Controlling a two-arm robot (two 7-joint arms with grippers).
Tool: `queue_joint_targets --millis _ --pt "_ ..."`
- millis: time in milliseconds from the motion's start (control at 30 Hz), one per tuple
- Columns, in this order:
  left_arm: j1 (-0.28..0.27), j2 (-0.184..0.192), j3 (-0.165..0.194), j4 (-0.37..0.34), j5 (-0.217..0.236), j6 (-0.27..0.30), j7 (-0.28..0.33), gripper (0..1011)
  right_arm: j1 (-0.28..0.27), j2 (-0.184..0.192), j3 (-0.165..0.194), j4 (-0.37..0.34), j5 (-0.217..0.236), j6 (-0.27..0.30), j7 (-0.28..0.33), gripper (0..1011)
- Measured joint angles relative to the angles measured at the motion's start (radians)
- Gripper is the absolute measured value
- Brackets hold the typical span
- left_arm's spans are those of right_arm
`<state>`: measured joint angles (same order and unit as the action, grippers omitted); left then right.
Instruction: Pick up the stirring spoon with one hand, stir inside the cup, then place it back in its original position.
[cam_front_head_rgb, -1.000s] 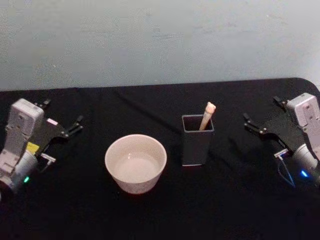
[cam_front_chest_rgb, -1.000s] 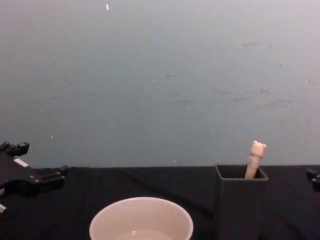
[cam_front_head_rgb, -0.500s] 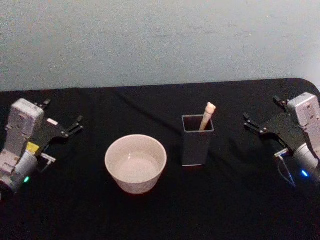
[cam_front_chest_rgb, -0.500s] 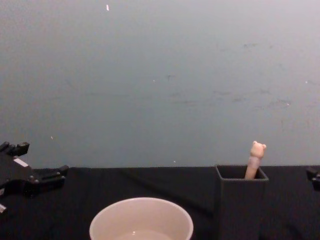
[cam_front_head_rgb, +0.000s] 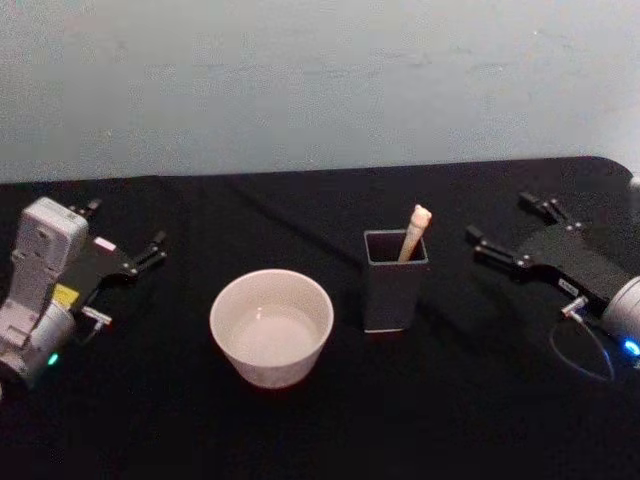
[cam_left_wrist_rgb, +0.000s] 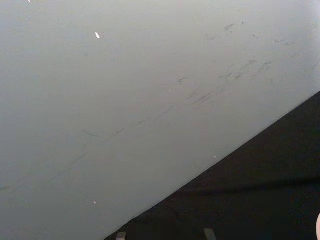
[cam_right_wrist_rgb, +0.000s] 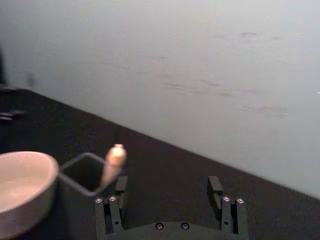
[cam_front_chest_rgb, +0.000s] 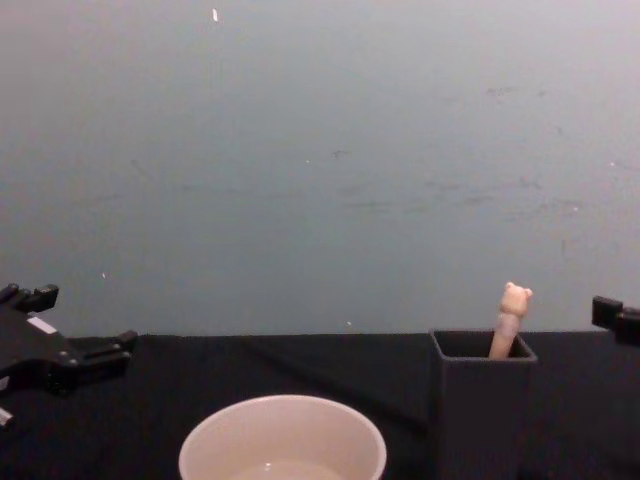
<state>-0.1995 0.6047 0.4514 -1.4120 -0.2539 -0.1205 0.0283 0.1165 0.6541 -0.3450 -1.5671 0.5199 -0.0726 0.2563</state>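
Stirring spoon (cam_front_head_rgb: 415, 228) standing near-upright in dark grey square holder (cam_front_head_rgb: 392, 295), handle tipped right toward nearer right gripper (cam_front_head_rgb: 497, 218), fingers apart; left gripper (cam_front_head_rgb: 127, 224), likewise spread, idle beyond cream cup (cam_front_head_rgb: 265, 372).

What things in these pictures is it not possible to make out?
1. The stirring spoon: bowl and neck hidden inside the dark grey holder, head and chest views.
2. The cup: base cut off by the chest view's bottom edge.
3. The right gripper: mostly cut off by the chest view's right edge.
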Motion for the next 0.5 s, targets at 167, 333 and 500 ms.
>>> queue_joint_targets --millis 167,333,500 --pt "0.000 0.000 0.000 0.000 0.000 0.000 0.000 1001 -0.020 0.014 0.016 -0.037 0.098 0.053 0.114 1002" --pt "0.000 0.000 0.000 0.000 0.000 0.000 0.000 1001 -0.013 -0.011 0.014 -0.039 0.134 0.094 0.160 1002" --pt "0.000 0.000 0.000 0.000 0.000 0.000 0.000 1001 0.014 -0.045 0.001 -0.016 0.128 0.115 0.167 1002"
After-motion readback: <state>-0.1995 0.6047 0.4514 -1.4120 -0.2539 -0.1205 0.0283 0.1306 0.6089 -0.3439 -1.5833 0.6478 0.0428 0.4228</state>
